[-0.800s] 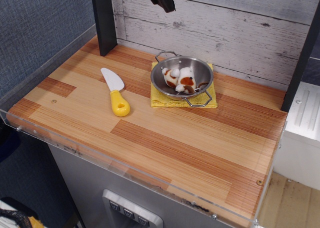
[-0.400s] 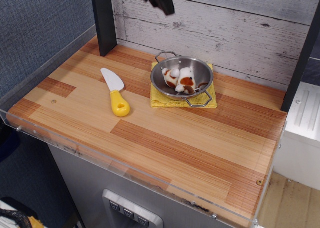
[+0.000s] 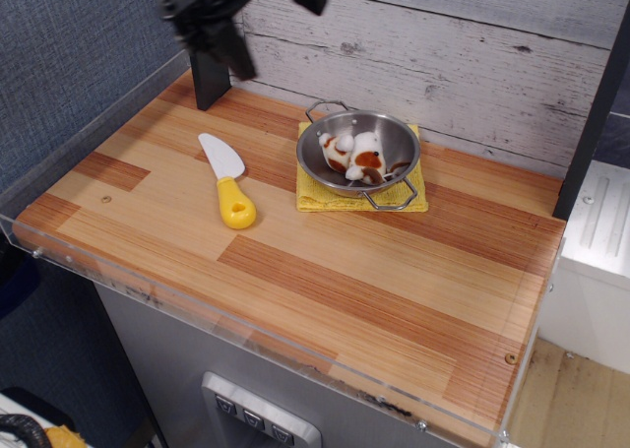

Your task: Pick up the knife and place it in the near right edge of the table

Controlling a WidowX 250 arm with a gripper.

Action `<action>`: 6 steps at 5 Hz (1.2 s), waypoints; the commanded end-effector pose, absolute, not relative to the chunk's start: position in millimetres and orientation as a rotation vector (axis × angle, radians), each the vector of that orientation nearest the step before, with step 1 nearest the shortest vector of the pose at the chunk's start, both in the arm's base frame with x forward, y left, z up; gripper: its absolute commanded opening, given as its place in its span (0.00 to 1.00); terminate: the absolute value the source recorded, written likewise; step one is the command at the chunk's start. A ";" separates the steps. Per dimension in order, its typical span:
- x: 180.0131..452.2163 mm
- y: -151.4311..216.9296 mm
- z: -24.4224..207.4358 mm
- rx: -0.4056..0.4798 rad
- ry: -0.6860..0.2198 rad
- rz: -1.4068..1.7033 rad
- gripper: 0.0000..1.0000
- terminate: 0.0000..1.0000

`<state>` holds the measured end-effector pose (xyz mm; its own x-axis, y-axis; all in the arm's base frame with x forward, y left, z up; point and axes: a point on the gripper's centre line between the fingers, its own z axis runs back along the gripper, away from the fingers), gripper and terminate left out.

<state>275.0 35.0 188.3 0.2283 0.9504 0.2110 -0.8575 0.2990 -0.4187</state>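
Observation:
The knife (image 3: 227,180) lies flat on the left part of the table (image 3: 354,290), white blade pointing to the back left, yellow handle toward the front. My gripper (image 3: 219,34) is a dark, motion-blurred shape at the top left, high above the table's back left corner and behind the knife. It holds nothing that I can see. The blur hides how its fingers stand.
A metal bowl (image 3: 358,153) with white and brown toy food sits on a yellow cloth (image 3: 325,194) right of the knife. A black post (image 3: 207,84) stands at the back left. A clear acrylic rim (image 3: 246,332) edges the front. A white wooden wall is behind.
My gripper has swung from the top centre to the left and down, now blurred above the back left corner. The knife and bowl have not moved.

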 end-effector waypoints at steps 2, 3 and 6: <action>238.6 91.5 150.7 -0.088 -0.401 1.306 1.00 0.00; 237.8 109.2 125.5 -0.050 -0.362 1.319 1.00 0.00; 262.2 118.1 60.9 0.031 -0.259 1.262 1.00 0.00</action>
